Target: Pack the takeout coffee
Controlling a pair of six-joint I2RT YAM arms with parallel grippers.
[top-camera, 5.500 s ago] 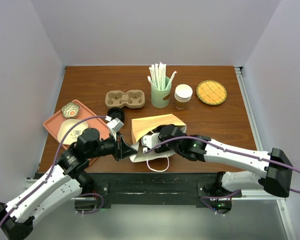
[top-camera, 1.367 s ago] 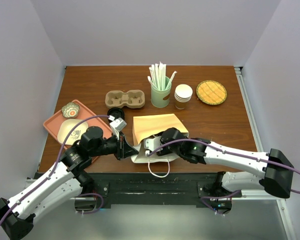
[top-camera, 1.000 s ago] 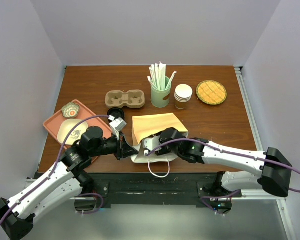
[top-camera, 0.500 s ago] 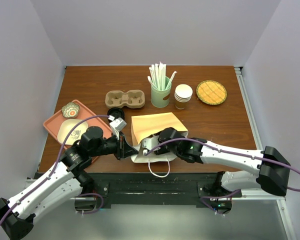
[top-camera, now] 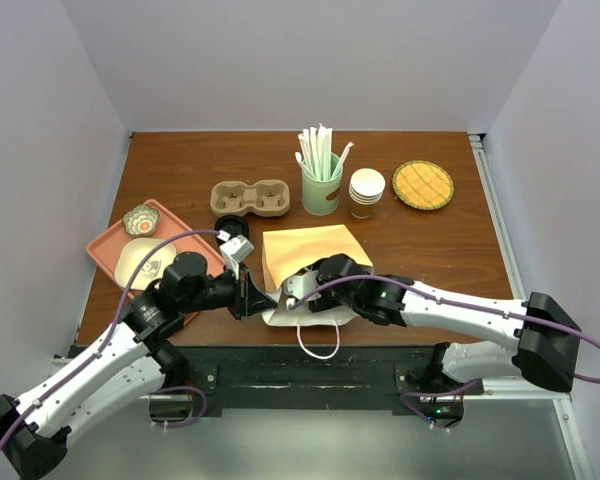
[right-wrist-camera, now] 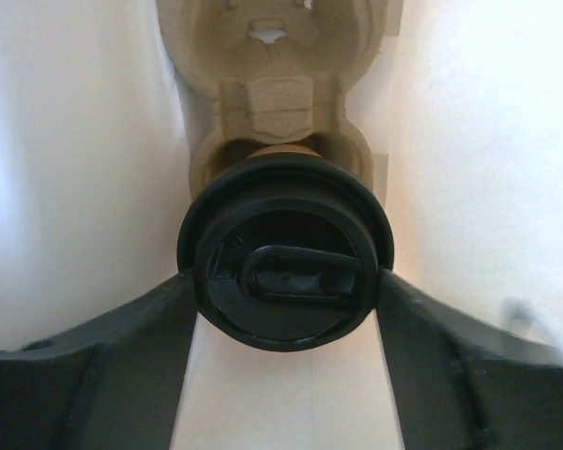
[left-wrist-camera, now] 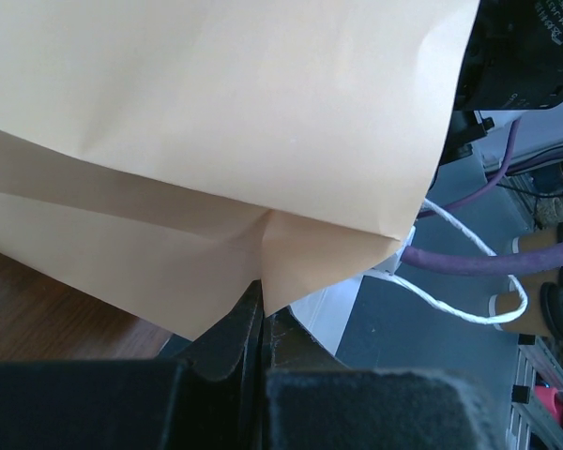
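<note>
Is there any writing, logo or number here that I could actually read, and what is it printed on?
Nothing can be read for certain.
White print on the black arm housing: too small and cut off to read.
Raised marks on the takeout coffee lid: too blurred to read.
On the paper bag: no print shows.

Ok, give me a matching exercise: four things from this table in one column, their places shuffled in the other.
1 takeout coffee
2 paper bag
3 straws
4 small bowl

A on the pink tray
B pinched at its edge by the left hand
C standing in the green cup
D inside the bag, flanked by the right hand

Pairs: 1-D, 2-B, 3-C, 4-A
</note>
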